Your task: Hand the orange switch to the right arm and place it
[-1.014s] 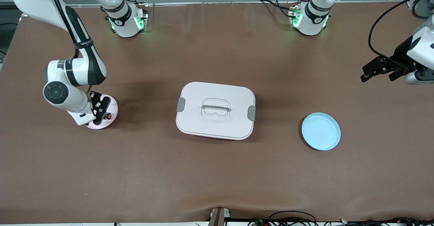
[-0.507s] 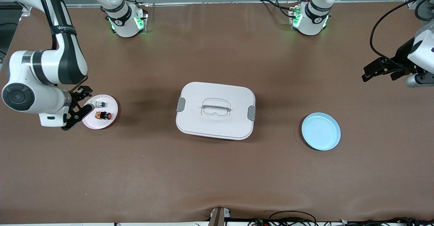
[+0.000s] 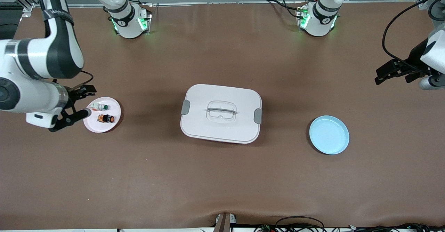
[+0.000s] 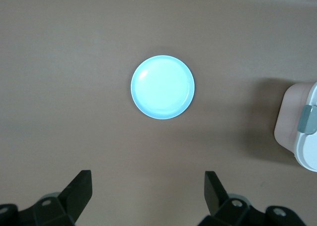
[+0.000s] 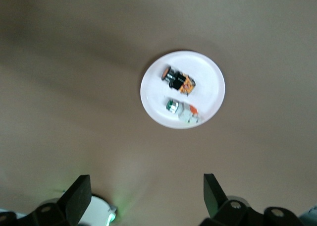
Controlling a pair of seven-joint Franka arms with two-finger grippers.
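Orange switch (image 3: 105, 118) lies on its side on a pink plate (image 3: 114, 123) toward the right arm's end of the table, its orange cap pointing toward the lidded box. Beside it on the same plate, a little farther from the front camera, lies a white switch (image 3: 100, 106) with a green cap; the two are close but apart. The right gripper (image 3: 75, 104) hangs in the air just off the plate's edge, on the side away from the box, with its fingers spread wide and nothing between them; in the right wrist view both switches sit on the plate (image 5: 208, 72) well clear of the fingertips (image 5: 79, 189). The box (image 3: 221, 113), white with grey latches and a handle in its lid, stands at the middle of the table. A light blue plate (image 3: 329, 134) rests toward the left arm's end, slightly nearer the front camera than the box. The left gripper (image 3: 396, 72) waits in the air over bare table at that end, its fingers also wide apart and holding nothing.
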